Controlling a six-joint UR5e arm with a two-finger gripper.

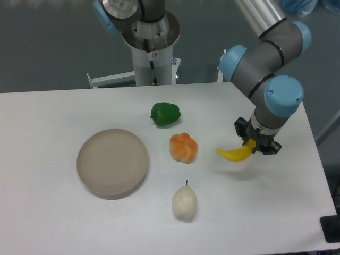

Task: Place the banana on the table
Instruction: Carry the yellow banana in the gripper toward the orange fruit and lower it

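Banana (pixel 234 154) hangs above the table (pixel 48 223), clamped in the gripper (pixel 255 144), right of the orange pepper (pixel 183 147). Nearest lies a pear (pixel 184 202); the plate (pixel 112 162) holds nothing; farthest, a green pepper (pixel 165 113).

Legible text, labels, brands, numbers, signs: none readable on any item or surface in the camera view.
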